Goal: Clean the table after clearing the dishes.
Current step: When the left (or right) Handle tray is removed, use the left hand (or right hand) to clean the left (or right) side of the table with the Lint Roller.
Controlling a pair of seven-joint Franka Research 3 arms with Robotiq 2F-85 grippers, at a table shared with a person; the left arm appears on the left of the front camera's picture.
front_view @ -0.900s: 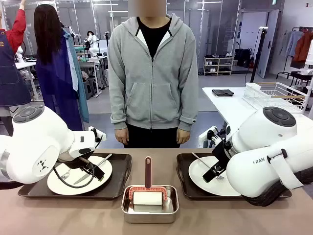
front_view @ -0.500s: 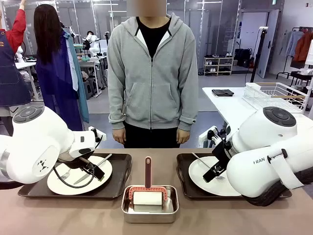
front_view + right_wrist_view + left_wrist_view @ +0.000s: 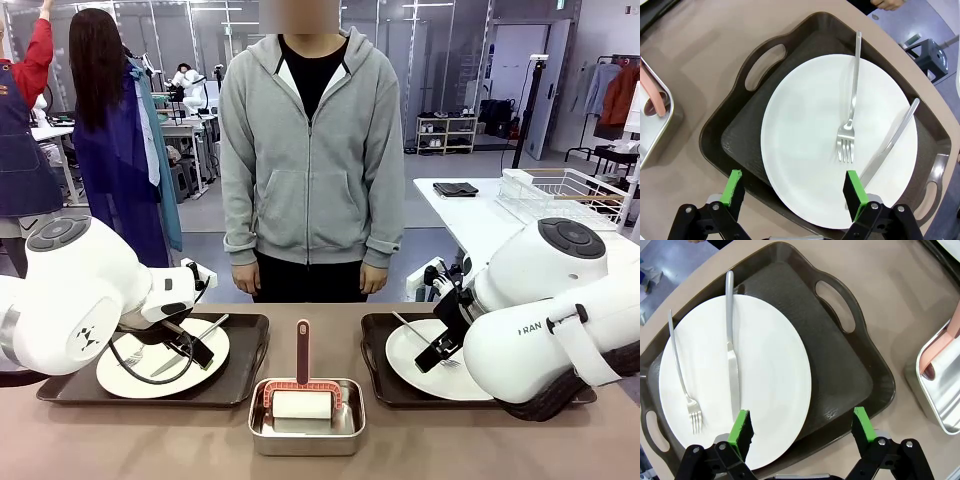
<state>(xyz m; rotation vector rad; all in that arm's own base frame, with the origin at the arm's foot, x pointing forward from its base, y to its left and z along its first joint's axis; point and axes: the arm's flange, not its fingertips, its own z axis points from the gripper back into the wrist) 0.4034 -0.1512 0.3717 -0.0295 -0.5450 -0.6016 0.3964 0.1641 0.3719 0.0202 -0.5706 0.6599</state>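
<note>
Left hand [image 3: 801,416] hanging spread above left plate [image 3: 770,365] on left tray [image 3: 840,370], on bench [image 3: 450,445]; right hand [image 3: 792,176] spread likewise above right plate [image 3: 805,125]. Each tray lying straight below its own arm, long axis oblique to grip line.

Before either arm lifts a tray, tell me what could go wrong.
The fork and knife lie loose on each plate; a tilted tray could shed them. The steel pan sits close between both trays, so a tray swung inward may knock it. A person stands close behind the trays and could be bumped.
</note>
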